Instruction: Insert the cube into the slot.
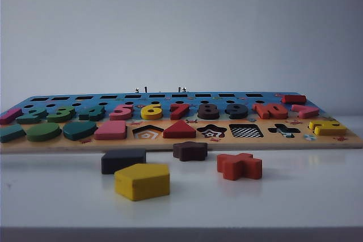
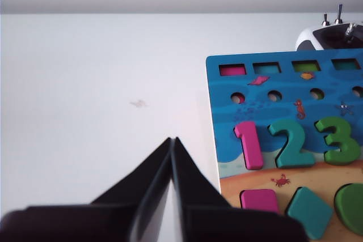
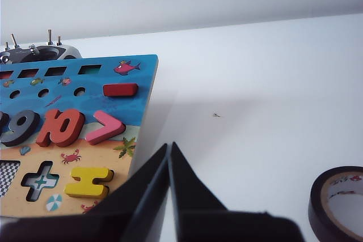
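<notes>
Both end effectors, left (image 2: pixel 172 143) and right (image 3: pixel 169 147), are pinched closed, holding nothing, over the worktop (image 1: pixel 317 191) beside the board (image 1: pixel 170 141). The cube (image 1: pixel 123 160) lies close to the yellow block (image 1: pixel 142 181), so a grab might bump it, or reach the star hole (image 1: pixel 211 131) beside the slot (image 1: pixel 245 131).

both the left pincer (image 2: pixel 172 143) and right pincer (image 3: pixel 169 148) have matte black, wedge-shaped fingers.
</notes>
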You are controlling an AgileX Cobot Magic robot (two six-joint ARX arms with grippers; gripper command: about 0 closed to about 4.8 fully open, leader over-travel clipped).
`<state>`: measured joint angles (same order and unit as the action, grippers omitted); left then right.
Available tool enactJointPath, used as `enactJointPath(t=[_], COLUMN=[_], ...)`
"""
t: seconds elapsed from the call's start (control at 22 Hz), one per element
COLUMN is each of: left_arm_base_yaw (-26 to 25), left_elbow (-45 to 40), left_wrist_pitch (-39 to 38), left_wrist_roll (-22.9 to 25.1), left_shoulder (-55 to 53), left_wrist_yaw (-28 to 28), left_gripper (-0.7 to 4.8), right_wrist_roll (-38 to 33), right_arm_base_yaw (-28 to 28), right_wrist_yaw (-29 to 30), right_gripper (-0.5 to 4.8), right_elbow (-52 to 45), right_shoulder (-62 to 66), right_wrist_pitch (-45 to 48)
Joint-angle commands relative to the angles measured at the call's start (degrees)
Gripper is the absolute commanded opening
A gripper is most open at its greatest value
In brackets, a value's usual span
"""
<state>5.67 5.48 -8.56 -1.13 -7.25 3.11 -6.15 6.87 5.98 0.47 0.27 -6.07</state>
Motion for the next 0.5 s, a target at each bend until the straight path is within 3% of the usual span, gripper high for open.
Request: enactJointPath(t=[0.05,0.27,0.5], left_arm_base_yaw=[-0.04,-0.02,0.76], left_elbow=[3.17,7.91,16.15], left_wrist_pitch=[0.98,-0.22,-9.38], left_wrist_roll=[0.04,0.07,0.11], left_shoulder=[-3.02,-6.99,-12.07], left_wrist_yaw=[-0.11,-1.73,-6.82], left_gripper=[0.17,0.17,0.17], right_wrist_roll=[0.15,0.15,-0.35], right_arm_base_yaw=[-0.07,-0.04,-0.04], right_wrist_yaw=[-0.20,-0.17,0.02], right_gripper=[-0.03,-0.03,-0.03], right_elbow=[0.00,0.00,0.00], right_shoulder=[-0.13,-0.13,-0.13], right_wrist_pitch=[0.35,0.24,-0.26])
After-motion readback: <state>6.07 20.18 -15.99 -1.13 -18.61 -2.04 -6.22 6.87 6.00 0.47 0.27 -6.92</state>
